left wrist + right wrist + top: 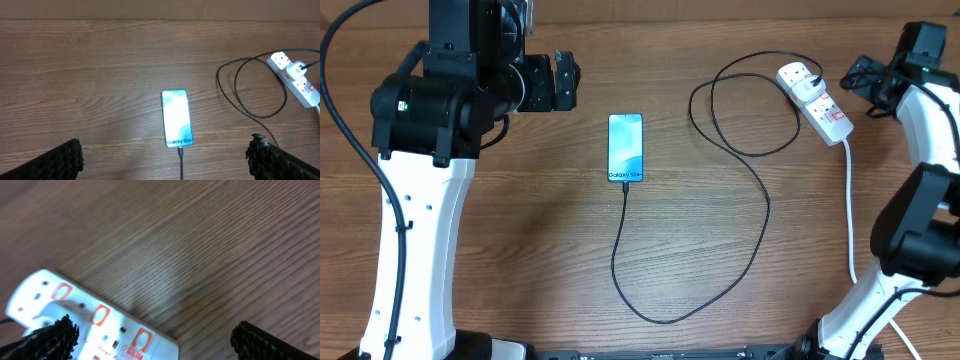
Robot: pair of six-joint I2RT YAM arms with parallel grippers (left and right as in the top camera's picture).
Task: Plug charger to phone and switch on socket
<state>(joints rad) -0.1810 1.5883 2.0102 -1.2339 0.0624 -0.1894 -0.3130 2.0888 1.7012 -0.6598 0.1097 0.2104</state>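
Above the table [520,220], left claw [565,82], right claw [853,82]: agape, empty.

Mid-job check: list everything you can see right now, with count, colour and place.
phone: one, light blue screen, flat at mid-table.
charger: one, black cable, looping from the phone's near end to the socket.
socket: one, white strip with red switches, far right of the table.
lead: one, white, running from the socket toward the near edge.
table: one, brown wood, under everything.
left gripper: one, black, open, empty, left of the phone.
right gripper: one, black, open, empty, beside the socket.
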